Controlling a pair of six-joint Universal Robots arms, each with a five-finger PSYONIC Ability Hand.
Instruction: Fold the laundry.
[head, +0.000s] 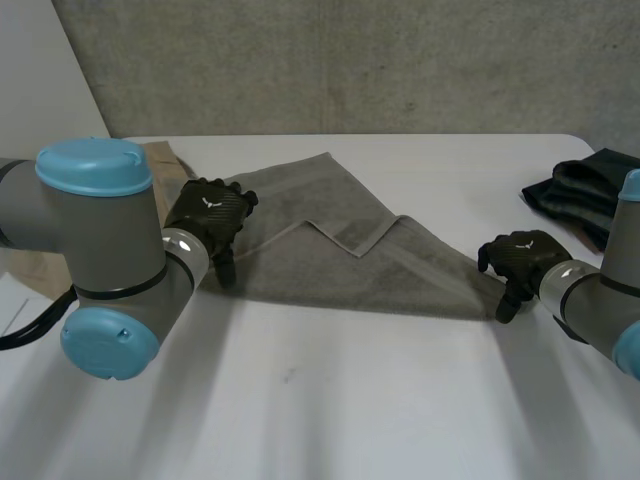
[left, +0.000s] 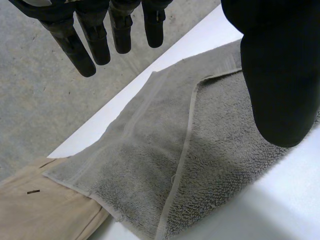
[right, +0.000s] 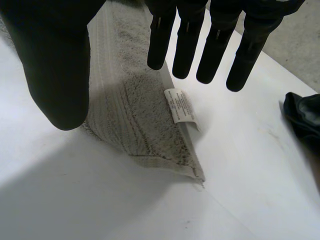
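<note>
We find the left arm (head: 100, 240) reaching in from the near left, its left hand (head: 207, 222) palm down, fingers (left: 82, 47) straight, thumb apart. The right hand (head: 522, 258), at the right, hangs likewise, fingers (right: 187, 45) extended, thumb apart.

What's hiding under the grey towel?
A tan cloth pokes out from under a corner of the grey towel, near the left hand. How far it reaches underneath is covered. Elsewhere the towel lies on the white table.
</note>
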